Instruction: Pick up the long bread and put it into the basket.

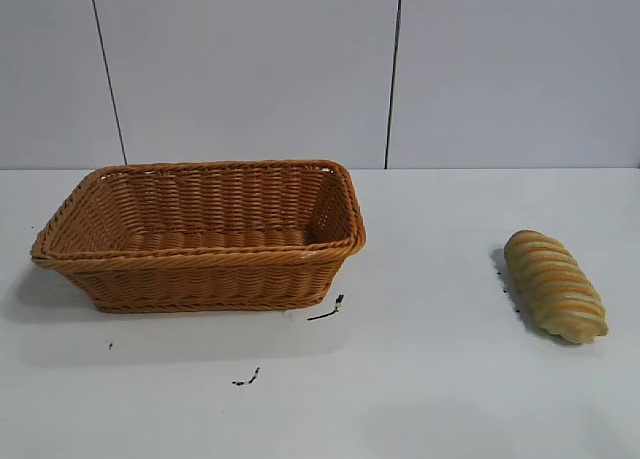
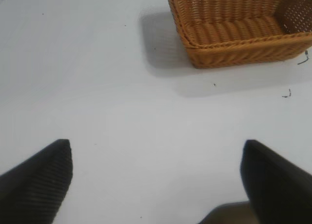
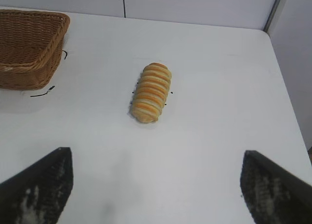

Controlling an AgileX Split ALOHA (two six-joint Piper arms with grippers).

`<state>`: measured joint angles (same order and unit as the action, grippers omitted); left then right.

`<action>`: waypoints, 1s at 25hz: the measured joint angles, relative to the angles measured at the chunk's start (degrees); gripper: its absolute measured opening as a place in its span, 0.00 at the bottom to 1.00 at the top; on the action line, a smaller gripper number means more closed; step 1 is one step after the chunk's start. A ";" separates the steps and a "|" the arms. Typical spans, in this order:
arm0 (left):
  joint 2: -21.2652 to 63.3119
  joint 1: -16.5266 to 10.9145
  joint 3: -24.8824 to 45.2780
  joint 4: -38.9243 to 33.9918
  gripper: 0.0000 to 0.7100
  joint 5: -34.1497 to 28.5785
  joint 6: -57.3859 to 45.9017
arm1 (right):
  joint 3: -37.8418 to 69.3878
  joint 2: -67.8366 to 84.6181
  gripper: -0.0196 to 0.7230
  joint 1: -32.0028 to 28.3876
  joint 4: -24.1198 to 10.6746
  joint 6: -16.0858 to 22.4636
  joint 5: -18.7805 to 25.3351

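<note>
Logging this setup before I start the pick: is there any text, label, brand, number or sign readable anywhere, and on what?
None: no readable text in any view.
The basket is plain wicker, with no tag or label showing.
The bread shows only ridges, no sticker.
The table has a few small dark marks near the basket; they are specks, not letters.
The wall panels behind are blank.

basket [image 1: 200, 237]: on table [image 1: 430, 379], left side | long bread [image 1: 555, 284]: on table, right side, well apart from basket | basket interior: nothing in it
</note>
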<state>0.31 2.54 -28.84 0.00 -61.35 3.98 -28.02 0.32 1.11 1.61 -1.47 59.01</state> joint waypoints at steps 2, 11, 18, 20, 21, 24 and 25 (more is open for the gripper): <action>0.00 0.00 0.00 0.00 0.98 0.00 0.00 | 0.00 0.00 0.88 0.00 0.00 0.00 0.00; 0.00 0.00 0.00 0.00 0.98 0.00 0.00 | 0.00 0.00 0.88 0.00 -0.06 0.00 -0.08; 0.00 0.00 0.00 0.00 0.98 0.00 0.00 | -5.10 -12.84 0.95 0.00 -0.47 0.00 -0.43; 0.00 0.00 0.00 0.00 0.98 0.00 0.00 | -7.71 -20.08 0.95 0.00 -0.52 0.00 -0.55; 0.00 0.00 0.00 0.00 0.98 0.00 0.00 | -8.88 -24.19 0.96 0.00 -0.57 0.00 -0.55; 0.00 0.00 0.00 0.00 0.98 0.00 0.00 | -13.06 -36.38 0.96 0.00 -0.63 0.00 -1.00; 0.00 0.00 0.00 0.00 0.98 0.00 0.00 | -14.58 -40.76 0.96 0.00 -0.62 0.00 -1.41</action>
<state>0.31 2.54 -28.84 0.00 -61.35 3.98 -42.60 -40.44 1.11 0.99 -1.47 57.60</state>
